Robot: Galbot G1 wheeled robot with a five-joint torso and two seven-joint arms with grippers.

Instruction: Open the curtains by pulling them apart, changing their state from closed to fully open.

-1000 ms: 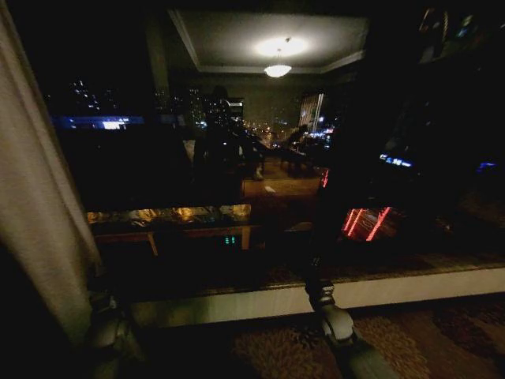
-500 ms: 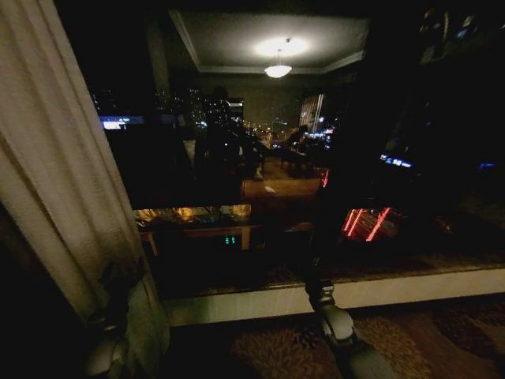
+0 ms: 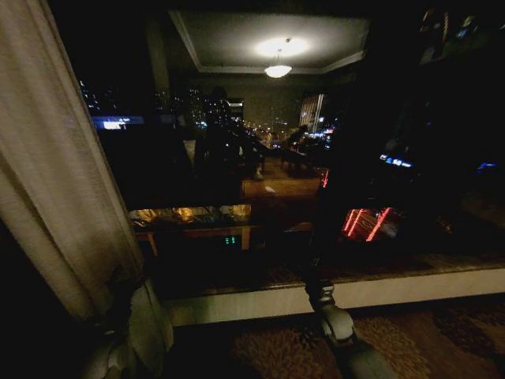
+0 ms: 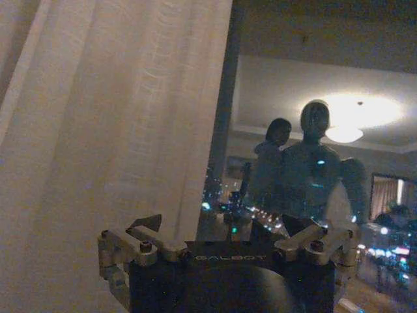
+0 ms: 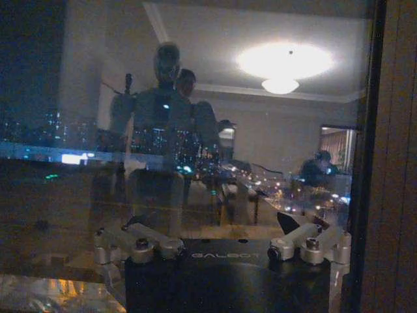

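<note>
Reading "GALBOT": left gripper housing

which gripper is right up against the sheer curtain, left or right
The left gripper, low at the robot's left, sits against the cream curtain gathered at the window's left edge. The right gripper points at bare dark glass instead.

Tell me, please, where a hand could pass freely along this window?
The bare glass between the curtain on the left and the right gripper is free, above the pale sill. The left is crowded: the left gripper sits against the fabric.
</note>
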